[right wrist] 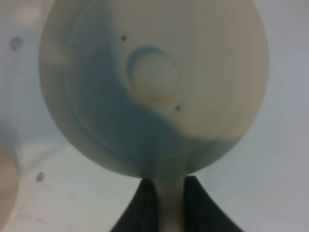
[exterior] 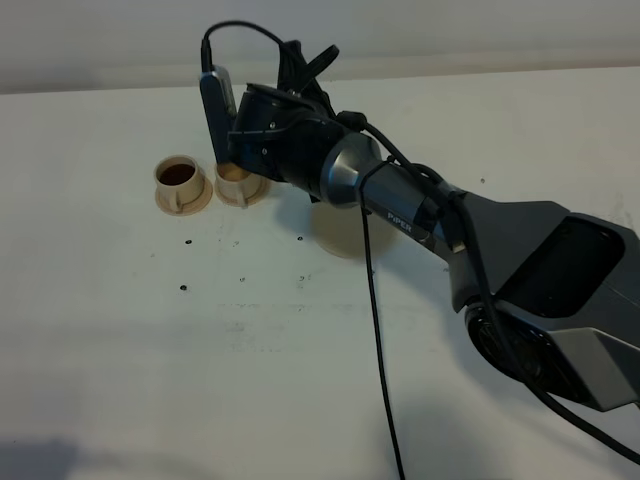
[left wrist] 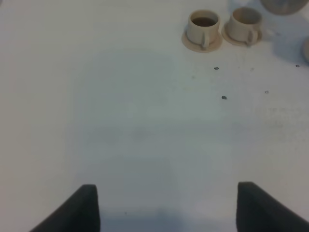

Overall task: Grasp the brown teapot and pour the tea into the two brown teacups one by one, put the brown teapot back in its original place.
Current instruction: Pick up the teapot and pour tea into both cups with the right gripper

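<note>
In the right wrist view the brown teapot [right wrist: 154, 82] fills the frame from above, its lid knob [right wrist: 152, 75] in the middle. My right gripper [right wrist: 170, 195] is shut on its loop handle. In the exterior high view that arm's wrist [exterior: 270, 130] hangs over the right teacup [exterior: 238, 185] and hides the pot. The left teacup [exterior: 180, 180] holds dark tea. Both cups [left wrist: 203, 26] [left wrist: 245, 21] stand on small saucers. The wide saucer, the original place [exterior: 335, 240], lies bare, partly under the arm. My left gripper [left wrist: 169, 208] is open over bare table.
Small dark specks [exterior: 183, 287] dot the white table [exterior: 200, 350] in front of the cups. The right arm's black cable [exterior: 378, 330] hangs down across the middle of the table. A wall [exterior: 450, 30] runs along the table's far edge.
</note>
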You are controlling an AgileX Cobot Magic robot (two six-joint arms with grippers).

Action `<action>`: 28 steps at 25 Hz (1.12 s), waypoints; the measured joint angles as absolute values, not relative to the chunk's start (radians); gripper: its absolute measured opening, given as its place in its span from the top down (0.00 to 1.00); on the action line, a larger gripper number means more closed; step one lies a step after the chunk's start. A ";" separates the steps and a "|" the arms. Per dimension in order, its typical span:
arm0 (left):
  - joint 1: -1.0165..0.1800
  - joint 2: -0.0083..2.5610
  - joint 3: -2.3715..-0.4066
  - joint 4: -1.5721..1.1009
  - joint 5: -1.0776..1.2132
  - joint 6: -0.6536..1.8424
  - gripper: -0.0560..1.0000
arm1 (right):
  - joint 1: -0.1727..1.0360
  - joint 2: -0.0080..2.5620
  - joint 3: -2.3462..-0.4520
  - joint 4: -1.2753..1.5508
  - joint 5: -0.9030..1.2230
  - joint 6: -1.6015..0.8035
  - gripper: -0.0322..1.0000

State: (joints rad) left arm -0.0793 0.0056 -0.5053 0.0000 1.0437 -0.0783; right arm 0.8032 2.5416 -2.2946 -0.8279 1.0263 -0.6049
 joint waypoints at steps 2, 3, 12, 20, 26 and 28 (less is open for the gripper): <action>-0.079 0.006 -0.505 0.000 1.044 -0.078 0.39 | 0.803 2.549 -2.295 -0.828 1.027 -0.624 0.85; -0.079 0.006 -0.505 0.000 1.044 -0.078 0.39 | 0.803 2.552 -2.295 -0.831 1.027 -0.629 0.85; -0.079 0.006 -0.505 0.000 1.044 -0.078 0.39 | 0.803 2.558 -2.295 -0.899 1.026 -0.641 0.85; -0.079 0.006 -0.505 0.000 1.044 -0.078 0.39 | 0.804 2.588 -2.295 -0.951 1.021 -0.668 0.85; -0.079 0.006 -0.505 0.000 1.044 -0.078 0.39 | 0.810 2.590 -2.295 -0.986 1.004 -0.668 0.85; -0.079 0.006 -0.505 0.000 1.044 -0.078 0.39 | 0.811 2.590 -2.295 -0.987 1.002 -0.668 0.85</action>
State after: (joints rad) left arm -0.0793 0.0056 -0.5053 0.0000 1.0437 -0.0783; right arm 0.8110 2.5897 -2.2946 -0.9869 1.0016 -0.6682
